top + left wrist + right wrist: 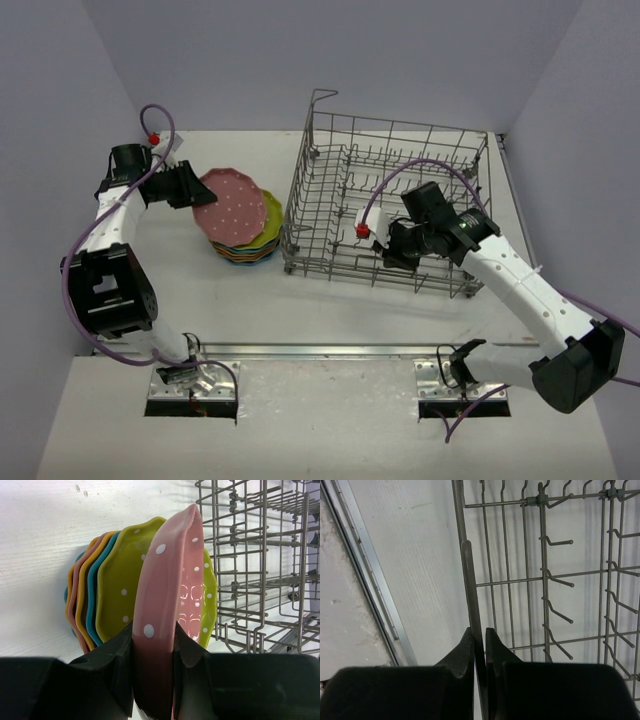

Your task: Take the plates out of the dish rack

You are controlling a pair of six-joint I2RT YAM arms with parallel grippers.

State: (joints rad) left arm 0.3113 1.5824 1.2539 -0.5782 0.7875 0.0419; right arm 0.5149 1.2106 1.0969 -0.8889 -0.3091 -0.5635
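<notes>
While the right tool [479,635] pinches a wire of the dish rack [390,160], the left tool [153,635], pinching the pink plate [165,570], should lay it flat on the stack [107,580], which it perhaps touches.

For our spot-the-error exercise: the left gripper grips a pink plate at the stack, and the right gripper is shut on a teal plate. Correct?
No. The right gripper is shut on a wire of the dish rack, not a plate, as the right wrist view shows. The left gripper does grip the pink plate at the stack.
</notes>
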